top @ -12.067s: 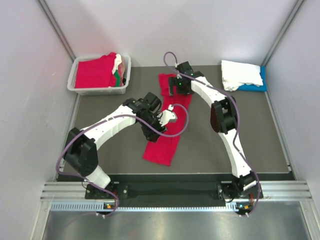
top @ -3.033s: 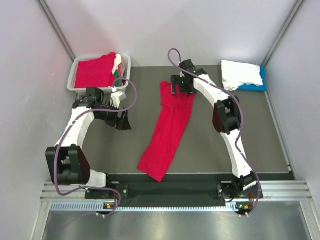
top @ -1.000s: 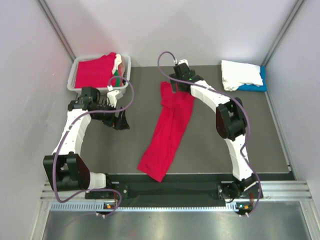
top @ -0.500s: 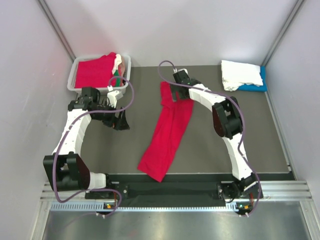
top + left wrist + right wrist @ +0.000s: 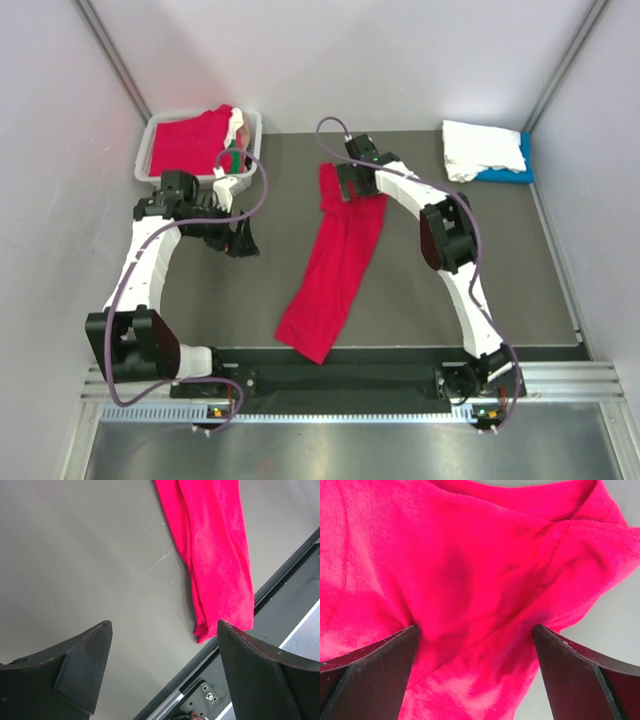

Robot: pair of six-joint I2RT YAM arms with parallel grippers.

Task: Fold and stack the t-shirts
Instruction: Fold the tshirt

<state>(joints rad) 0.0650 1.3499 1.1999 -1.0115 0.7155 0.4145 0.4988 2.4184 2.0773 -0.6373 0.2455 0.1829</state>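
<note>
Nearest the arm bases, a red t-shirt (image 5: 335, 265), already narrowed to a long strip, lies slantwise on the table (image 5: 250, 300), one end by the near edge. Farther in, the left gripper (image 5: 238, 240) hangs over bare tabletop, fingers spread wide, holding nothing. At the strip's far end the right gripper (image 5: 347, 186) sits low over the cloth, jaws wide, nothing pinched. The next fold likely needs a square, even grip. Beyond, a plastic tub (image 5: 195, 181) holds a second red shirt (image 5: 185, 148); a white shirt (image 5: 483, 148) rests on a blue shirt (image 5: 505, 176).
</note>
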